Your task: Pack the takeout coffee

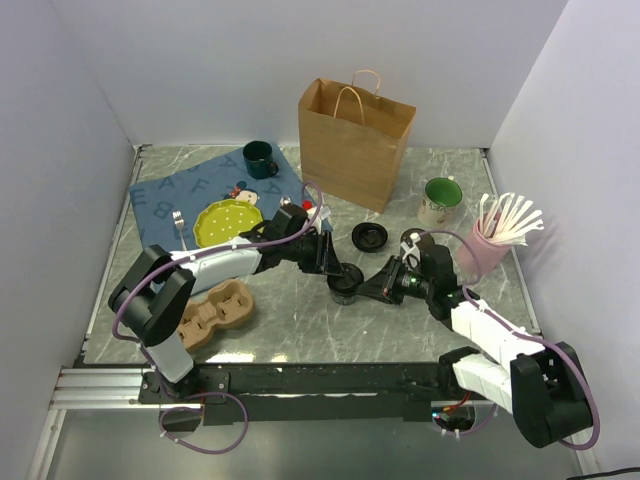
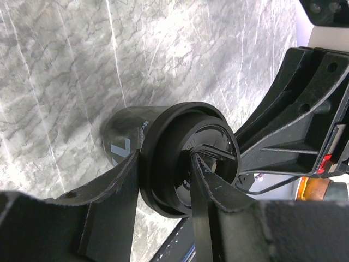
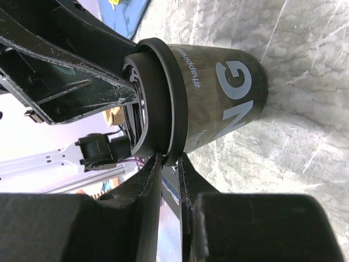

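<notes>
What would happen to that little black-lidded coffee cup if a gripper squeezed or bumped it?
Probably light and a bit crushable: the takeout coffee cup looks like thin paper. Its lid may pop off, since both the left gripper and right gripper pinch only its rim. Short and squat, it seems unlikely to tip.

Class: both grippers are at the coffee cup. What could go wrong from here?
1. The left gripper and right gripper pinch only the lid rim, not the cup itself, so lifting might pop the lid off.
2. Both crowd the same small cup and could collide.
</notes>
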{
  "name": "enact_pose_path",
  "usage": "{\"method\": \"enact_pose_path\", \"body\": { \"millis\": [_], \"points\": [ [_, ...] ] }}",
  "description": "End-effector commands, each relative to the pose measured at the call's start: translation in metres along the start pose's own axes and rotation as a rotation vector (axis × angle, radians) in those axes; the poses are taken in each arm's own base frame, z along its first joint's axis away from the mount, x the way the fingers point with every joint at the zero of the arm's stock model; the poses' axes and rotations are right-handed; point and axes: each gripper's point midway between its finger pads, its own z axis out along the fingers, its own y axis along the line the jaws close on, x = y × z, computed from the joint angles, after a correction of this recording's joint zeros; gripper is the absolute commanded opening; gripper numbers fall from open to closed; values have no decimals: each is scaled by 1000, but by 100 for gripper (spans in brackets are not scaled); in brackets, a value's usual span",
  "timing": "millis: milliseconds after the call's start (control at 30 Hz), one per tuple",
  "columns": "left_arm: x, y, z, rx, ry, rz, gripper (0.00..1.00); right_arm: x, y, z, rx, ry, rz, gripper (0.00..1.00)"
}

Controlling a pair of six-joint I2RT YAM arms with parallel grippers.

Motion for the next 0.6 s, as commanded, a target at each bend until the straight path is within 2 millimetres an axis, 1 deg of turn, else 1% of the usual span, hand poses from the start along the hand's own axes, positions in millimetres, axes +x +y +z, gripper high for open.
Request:
{"method": "enact_pose_path", "body": {
  "millis": [0, 67, 133, 233, 267, 333, 400, 433, 467, 500, 533, 567],
  "points": [
    [122, 124, 2, -467, 342, -104, 37, 39, -134, -15, 522, 19, 76, 13],
    [123, 125, 2, -469, 343, -103, 37, 39, -141, -19, 579, 26, 86, 13],
    [124, 127, 2, -477, 347, -103, 37, 46, -145, -22, 598, 39, 116, 13],
    [125, 128, 1, -484, 351, -106, 37, 55, -149, -25, 622, 51, 136, 13],
    [124, 129, 1, -487, 349, -103, 37, 51, -147, -25, 628, 46, 126, 13],
    [125, 130, 1, -494, 352, -103, 37, 54, -146, -28, 666, 64, 113, 15],
    [123, 130, -1, -501, 350, -101, 37, 44, -134, -27, 647, 40, 86, 18],
    [124, 131, -2, -508, 350, -104, 37, 41, -124, -27, 624, 29, 62, 22],
    [125, 132, -3, -515, 349, -105, 37, 33, -113, -26, 604, 11, 45, 23],
    [123, 130, -3, -512, 343, -104, 37, 26, -109, -27, 608, -6, 27, 26],
    [121, 130, -3, -511, 338, -103, 37, 25, -107, -30, 623, 0, 17, 25],
    [121, 129, -3, -509, 337, -100, 37, 14, -94, -28, 607, -15, -11, 26]
  ]
}}
